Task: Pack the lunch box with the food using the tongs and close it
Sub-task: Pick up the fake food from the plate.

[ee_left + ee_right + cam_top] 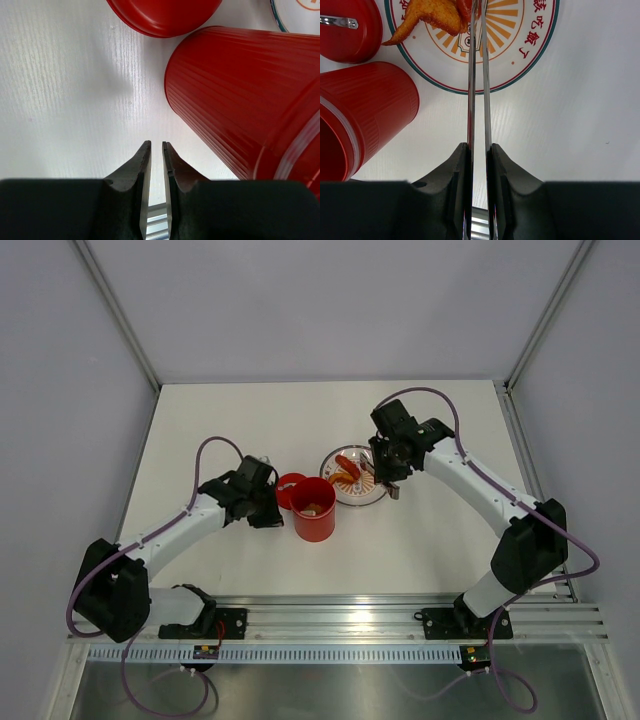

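Note:
The red lunch box (314, 512) stands upright without its lid, and an orange-brown piece shows inside it. Its flat red lid (290, 488) lies just to its left, handle up (337, 21). My right gripper (478, 146) is shut on the grey tongs (472, 75). Their arms reach over the plate (530, 55) to the red sausage (348, 461) at the view's top edge. A fried orange-brown piece (432, 17) lies just left of the tong tips. My left gripper (156, 144) hovers beside the lunch box (240, 95), its fingers a narrow gap apart with nothing between them.
The white plate with the orange sunburst print (372, 492) sits right of the lunch box, almost touching it. Grey enclosure walls surround the white table (240, 420). A metal rail (350, 615) runs along the near edge by both arm bases.

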Action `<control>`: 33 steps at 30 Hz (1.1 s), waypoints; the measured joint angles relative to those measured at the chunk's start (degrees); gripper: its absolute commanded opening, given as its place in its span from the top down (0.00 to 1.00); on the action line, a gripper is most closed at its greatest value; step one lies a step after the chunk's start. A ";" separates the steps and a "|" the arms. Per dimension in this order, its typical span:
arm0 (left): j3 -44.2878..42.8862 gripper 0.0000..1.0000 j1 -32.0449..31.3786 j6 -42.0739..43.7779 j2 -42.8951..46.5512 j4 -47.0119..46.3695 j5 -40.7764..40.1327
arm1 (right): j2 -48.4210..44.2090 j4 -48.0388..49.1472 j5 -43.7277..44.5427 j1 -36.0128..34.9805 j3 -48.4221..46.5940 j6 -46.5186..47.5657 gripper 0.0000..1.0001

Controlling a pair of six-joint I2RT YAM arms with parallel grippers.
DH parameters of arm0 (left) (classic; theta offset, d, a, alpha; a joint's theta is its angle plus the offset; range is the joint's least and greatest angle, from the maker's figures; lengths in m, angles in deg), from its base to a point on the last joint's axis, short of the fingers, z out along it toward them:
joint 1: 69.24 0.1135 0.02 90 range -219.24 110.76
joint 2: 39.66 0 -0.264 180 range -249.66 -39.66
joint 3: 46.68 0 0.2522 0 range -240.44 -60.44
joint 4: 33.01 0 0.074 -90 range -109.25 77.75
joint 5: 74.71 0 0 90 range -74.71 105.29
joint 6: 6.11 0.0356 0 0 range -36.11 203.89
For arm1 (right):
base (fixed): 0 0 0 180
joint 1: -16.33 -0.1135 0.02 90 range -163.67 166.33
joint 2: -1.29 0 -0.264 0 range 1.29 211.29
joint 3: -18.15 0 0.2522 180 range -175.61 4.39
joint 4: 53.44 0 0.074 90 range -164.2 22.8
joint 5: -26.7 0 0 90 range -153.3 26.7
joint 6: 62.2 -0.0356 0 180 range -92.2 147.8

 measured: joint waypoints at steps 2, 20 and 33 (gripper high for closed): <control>0.00 0.83 0.09 0.02 0.39 0.09 -0.07 | 0.02 -0.13 -0.07 -0.02 -0.55 0.13 0.69; -0.72 0.83 0.24 0.04 0.70 0.85 -0.44 | 3.28 -0.61 -2.03 -0.04 -4.59 5.53 0.53; -0.72 0.83 0.22 0.00 0.70 1.51 -0.70 | 6.75 -0.50 -2.01 -0.04 -6.03 8.39 0.50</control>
